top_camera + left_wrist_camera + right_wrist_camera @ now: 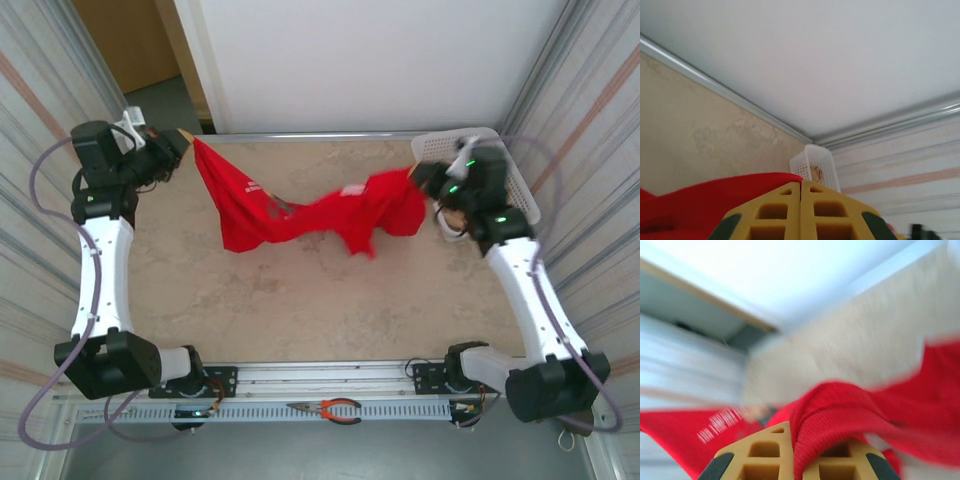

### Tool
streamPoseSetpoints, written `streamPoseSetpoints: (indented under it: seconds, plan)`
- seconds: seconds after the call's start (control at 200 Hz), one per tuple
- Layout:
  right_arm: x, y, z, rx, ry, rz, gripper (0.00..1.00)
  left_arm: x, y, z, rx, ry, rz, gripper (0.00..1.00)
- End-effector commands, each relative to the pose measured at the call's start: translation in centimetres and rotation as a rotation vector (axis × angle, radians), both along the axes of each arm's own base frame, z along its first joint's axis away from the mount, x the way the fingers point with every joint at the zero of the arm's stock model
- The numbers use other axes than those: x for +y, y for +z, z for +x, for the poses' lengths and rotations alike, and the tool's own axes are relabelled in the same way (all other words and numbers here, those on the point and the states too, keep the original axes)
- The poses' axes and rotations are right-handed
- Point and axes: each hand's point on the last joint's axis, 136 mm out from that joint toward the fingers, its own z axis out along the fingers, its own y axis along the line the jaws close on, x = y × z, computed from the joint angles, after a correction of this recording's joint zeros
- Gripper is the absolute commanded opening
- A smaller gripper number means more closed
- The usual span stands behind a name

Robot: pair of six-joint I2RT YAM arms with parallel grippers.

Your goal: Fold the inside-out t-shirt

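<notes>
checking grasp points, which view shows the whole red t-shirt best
Top external: the red t-shirt hangs between left gripper and right gripper. Left wrist catches a red fold beside its fingers; right wrist, blurred, shows cloth bunched between its fingers.

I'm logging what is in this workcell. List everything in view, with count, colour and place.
bright red cotton short-sleeved t-shirt: one, red with small white print, strung between both tools over the table, middle sagging.
white perforated plastic basket: one, white, far right corner of the table.
pliers with orange-red handles: one, on the near rail between the arm bases.
beige marbled table: one, beige, beneath the shirt.
left tool: one, yellow fingers, far left, shut on a corner of the t-shirt.
right tool: one, yellow fingers, far right beside the basket, shut on bunched t-shirt fabric.
</notes>
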Motion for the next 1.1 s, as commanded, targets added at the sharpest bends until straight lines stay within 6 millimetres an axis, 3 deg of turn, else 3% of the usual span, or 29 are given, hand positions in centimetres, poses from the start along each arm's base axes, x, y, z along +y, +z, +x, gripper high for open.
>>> streamPoseSetpoints:
  seconds: [0.0, 0.115, 0.281, 0.376, 0.486, 0.601, 0.666, 0.767, 0.857, 1.047, 1.072, 1.092]
  plan:
    - [-1.0, 5.8, -2.6, -0.076, 0.068, 0.064, 0.00, -0.1, 7.3, -1.5, -0.186, 0.006, 0.021, 0.00]
    - [-1.9, 9.8, -4.0, -0.156, 0.069, 0.109, 0.00, -0.3, 10.3, -2.9, -0.243, 0.016, 0.040, 0.00]
    - [-1.6, 12.1, -7.4, -0.214, 0.086, 0.146, 0.00, -0.8, 12.8, -7.0, -0.309, 0.032, 0.064, 0.00]
    - [-1.1, 14.1, -10.8, -0.275, 0.103, 0.175, 0.00, -1.3, 14.0, -9.7, -0.343, 0.044, 0.053, 0.00]
    - [-0.9, 15.0, -12.8, -0.292, 0.106, 0.201, 0.00, -1.8, 15.0, -12.3, -0.366, 0.061, 0.050, 0.00]
    - [-1.1, 14.5, -12.7, -0.261, 0.087, 0.243, 0.00, -2.1, 14.1, -12.1, -0.319, 0.052, 0.023, 0.00]
    - [-1.2, 13.4, -11.2, -0.225, 0.079, 0.261, 0.00, -2.3, 12.9, -11.0, -0.276, 0.041, 0.016, 0.00]
    - [-1.5, 10.2, -7.3, -0.139, 0.059, 0.264, 0.00, -2.2, 9.0, -7.5, -0.166, 0.030, 0.027, 0.00]
    - [-1.1, 5.2, -2.4, -0.017, 0.064, 0.239, 0.00, -2.8, 3.9, -3.8, -0.047, -0.004, 0.047, 0.00]
    - [1.0, -6.3, 5.4, 0.194, 0.097, 0.072, 0.00, -4.0, -8.2, 2.8, 0.176, -0.026, 0.182, 0.00]
    - [1.2, -7.2, 6.2, 0.198, 0.111, 0.052, 0.08, -4.0, -9.7, 3.7, 0.193, -0.020, 0.201, 0.00]
    - [1.5, -8.3, 7.1, 0.207, 0.130, 0.042, 0.23, -3.9, -10.5, 4.3, 0.206, -0.013, 0.214, 0.00]
